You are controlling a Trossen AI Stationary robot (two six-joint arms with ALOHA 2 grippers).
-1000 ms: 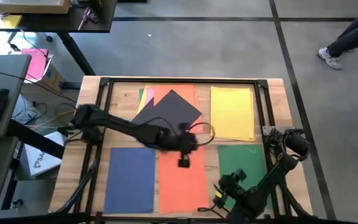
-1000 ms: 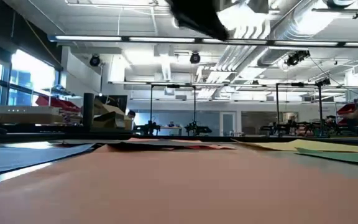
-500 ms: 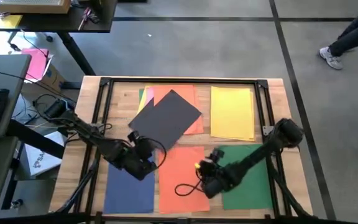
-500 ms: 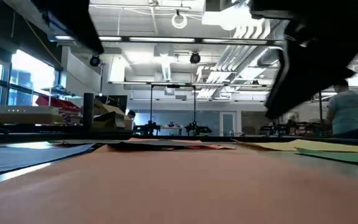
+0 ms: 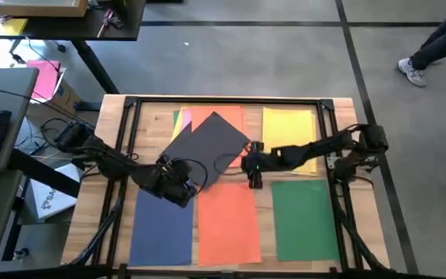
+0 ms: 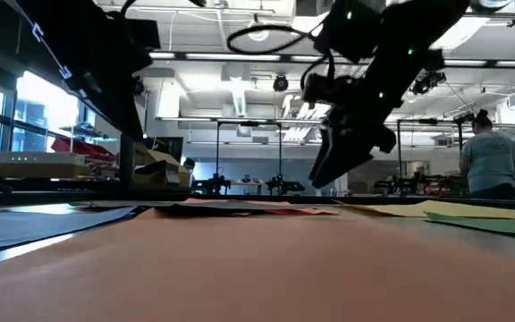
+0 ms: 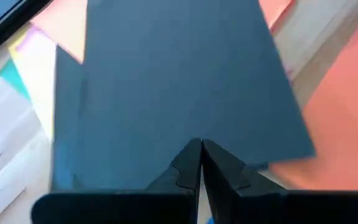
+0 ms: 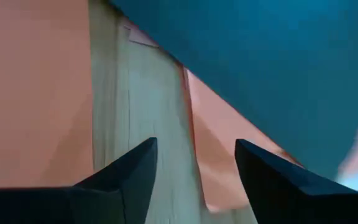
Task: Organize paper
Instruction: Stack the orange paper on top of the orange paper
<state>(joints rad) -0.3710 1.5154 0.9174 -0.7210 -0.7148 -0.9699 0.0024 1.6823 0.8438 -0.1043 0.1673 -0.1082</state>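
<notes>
the right gripper (image 5: 255,183) has swung up from the near green sheet (image 5: 303,218) to the right corner of the tilted dark grey paper sheet (image 5: 207,145), jaws spread above the bare wooden worktop (image 8: 135,106) between the orange sheets. the left gripper (image 5: 183,197), jaws pressed together, has pulled back from the table's middle and hangs by that grey sheet's near-left edge, above the blue sheet (image 5: 161,225).

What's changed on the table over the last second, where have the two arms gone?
The left gripper pulled back from the table's middle to the dark grey sheet's near-left corner, fingers shut. The right gripper swung up from the near edge to that sheet's right corner, fingers open. The sheets lie as before; neither arm holds one.
</notes>
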